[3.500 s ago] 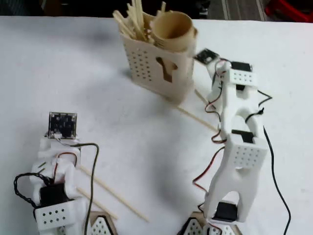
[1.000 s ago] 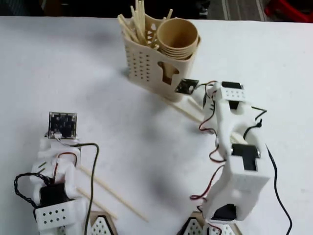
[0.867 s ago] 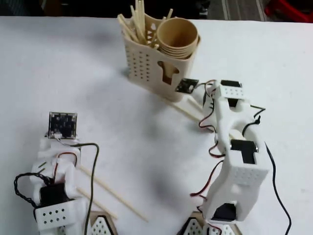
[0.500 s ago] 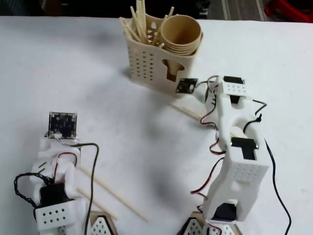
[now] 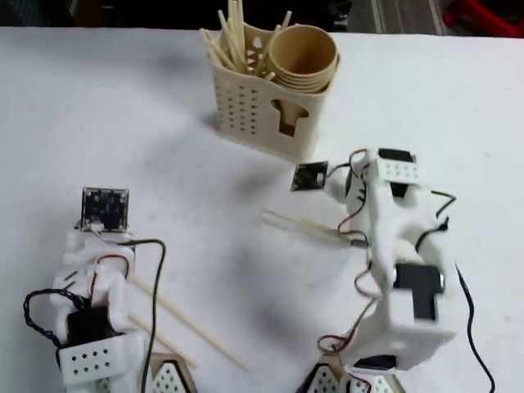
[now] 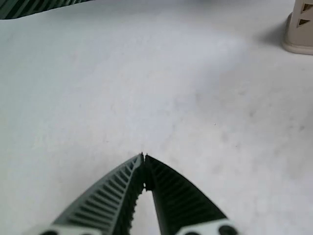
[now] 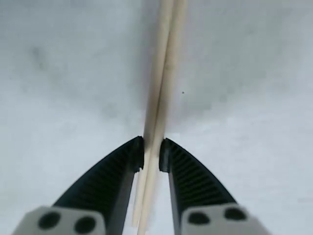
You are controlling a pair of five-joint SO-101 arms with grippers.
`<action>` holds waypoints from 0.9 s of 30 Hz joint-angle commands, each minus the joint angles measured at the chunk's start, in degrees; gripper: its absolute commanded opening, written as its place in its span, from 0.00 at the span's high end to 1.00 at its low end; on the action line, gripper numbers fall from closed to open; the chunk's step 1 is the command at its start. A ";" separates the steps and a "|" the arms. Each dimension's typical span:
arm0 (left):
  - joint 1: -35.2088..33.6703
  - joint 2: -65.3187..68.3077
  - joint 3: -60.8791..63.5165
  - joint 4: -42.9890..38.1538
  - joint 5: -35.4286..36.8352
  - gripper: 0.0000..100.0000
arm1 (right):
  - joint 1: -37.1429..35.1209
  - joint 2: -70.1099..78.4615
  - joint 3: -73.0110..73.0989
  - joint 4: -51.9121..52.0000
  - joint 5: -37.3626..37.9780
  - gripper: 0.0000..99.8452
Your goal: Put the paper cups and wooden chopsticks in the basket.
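The cream perforated basket (image 5: 266, 115) stands at the back of the table with stacked paper cups (image 5: 304, 56) and several wooden chopsticks (image 5: 232, 37) upright in it. My right gripper (image 7: 151, 149) is shut on a pair of wooden chopsticks (image 7: 164, 73), which stick out leftward over the table (image 5: 299, 223) in front of the basket. Two more chopsticks (image 5: 184, 321) lie on the table beside the left arm. My left gripper (image 6: 144, 159) is shut on nothing, low over bare white table, with the basket's foot (image 6: 299, 34) far off.
The white table (image 5: 123, 106) is open at the left and middle. Arm bases (image 5: 344, 378) sit at the front edge. A dark floor and red object (image 5: 483, 15) lie beyond the back edge.
The right arm has drawn back from the basket toward the front, carrying the pair of chopsticks away from the basket's base. The left arm has stayed still.
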 commanded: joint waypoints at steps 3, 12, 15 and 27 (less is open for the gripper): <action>-0.57 -0.75 -0.35 -0.26 -0.70 0.98 | -3.82 -18.15 5.45 0.75 -3.43 0.98; -0.57 -0.75 -0.35 -0.26 -0.70 0.98 | -14.37 -32.48 2.46 0.31 -21.54 0.98; -0.57 -0.75 -0.35 -0.26 -0.70 0.98 | -17.98 -35.12 -1.58 -1.27 -30.59 0.98; -0.57 -0.75 -0.35 -0.26 -0.70 0.98 | -24.31 -35.47 -14.59 -15.60 -55.12 0.98</action>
